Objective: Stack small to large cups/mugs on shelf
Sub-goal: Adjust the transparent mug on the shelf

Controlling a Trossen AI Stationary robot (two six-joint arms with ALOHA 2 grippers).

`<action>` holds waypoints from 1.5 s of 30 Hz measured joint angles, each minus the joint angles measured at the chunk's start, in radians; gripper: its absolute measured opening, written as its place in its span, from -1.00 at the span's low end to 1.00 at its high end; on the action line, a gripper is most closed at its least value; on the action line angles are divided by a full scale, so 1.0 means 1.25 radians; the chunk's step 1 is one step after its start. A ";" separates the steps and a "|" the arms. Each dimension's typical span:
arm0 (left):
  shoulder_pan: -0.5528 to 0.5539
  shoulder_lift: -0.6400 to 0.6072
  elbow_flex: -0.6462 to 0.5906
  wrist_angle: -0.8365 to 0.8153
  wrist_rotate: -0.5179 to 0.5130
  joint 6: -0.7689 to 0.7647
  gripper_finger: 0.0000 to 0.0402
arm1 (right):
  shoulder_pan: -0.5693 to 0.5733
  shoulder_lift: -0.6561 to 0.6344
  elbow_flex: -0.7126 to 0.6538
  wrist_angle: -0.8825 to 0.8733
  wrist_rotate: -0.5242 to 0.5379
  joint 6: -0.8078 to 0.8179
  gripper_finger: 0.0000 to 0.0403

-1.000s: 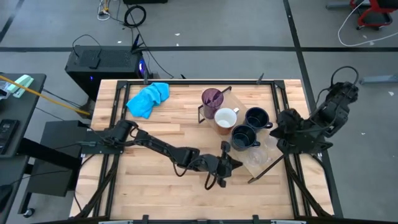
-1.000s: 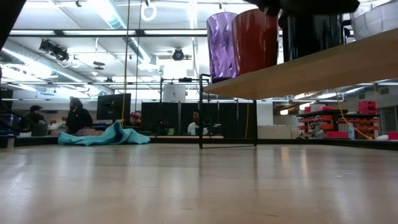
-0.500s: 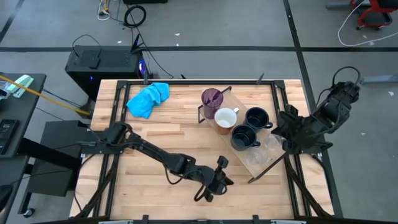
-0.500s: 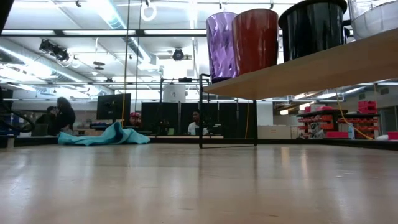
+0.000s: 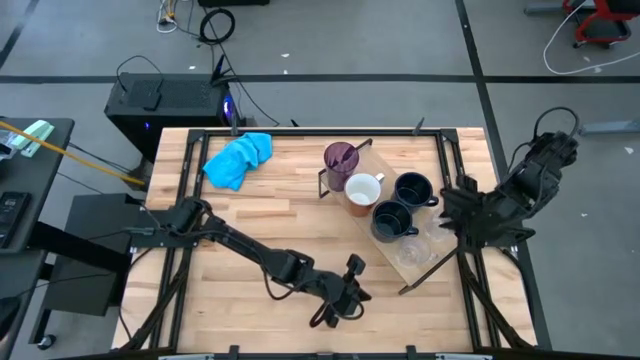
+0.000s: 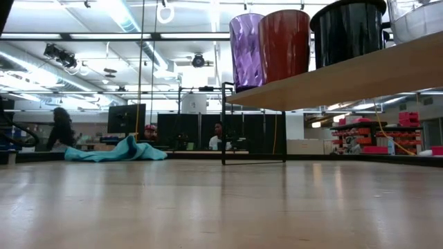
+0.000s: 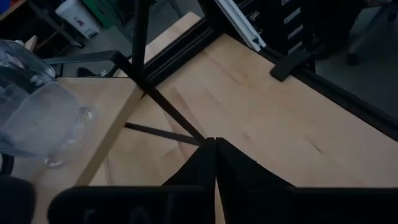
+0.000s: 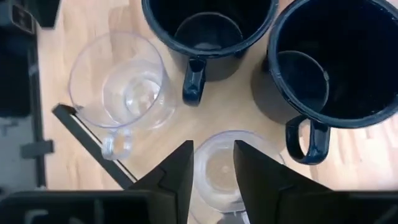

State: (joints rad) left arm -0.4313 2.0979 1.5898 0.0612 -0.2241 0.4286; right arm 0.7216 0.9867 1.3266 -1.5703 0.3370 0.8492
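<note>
A clear glass at the shelf's near end is beneath the parted right gripper; centring is advised before closing, while the left gripper, clenched empty, waits near the table's front edge.

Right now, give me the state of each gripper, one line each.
Left gripper: fingers shut, holding nothing, over the bare tabletop.
Right gripper: fingers open, over a clear glass on the shelf.
</note>
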 joint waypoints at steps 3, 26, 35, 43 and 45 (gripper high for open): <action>0.000 0.000 0.000 0.000 0.000 -0.010 -0.89 | 0.000 0.015 -0.006 0.000 -0.028 -0.016 -0.42; 0.003 0.000 0.000 0.001 0.000 -0.011 -0.87 | 0.000 -0.051 -0.070 -0.001 -0.038 -0.038 -0.65; 0.006 0.000 0.000 0.001 0.000 -0.012 -0.95 | 0.000 -0.048 -0.072 0.000 -0.016 -0.088 -0.65; 0.005 0.000 0.000 0.001 0.000 -0.014 -0.88 | 0.000 -0.046 -0.072 -0.001 -0.016 -0.095 -0.65; 0.006 0.000 0.000 0.001 0.000 -0.014 -0.90 | 0.000 -0.046 -0.072 -0.001 -0.016 -0.093 -0.65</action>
State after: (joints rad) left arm -0.4240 2.0979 1.5898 0.0620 -0.2241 0.4110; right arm 0.7219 0.9287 1.2366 -1.5711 0.3168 0.7326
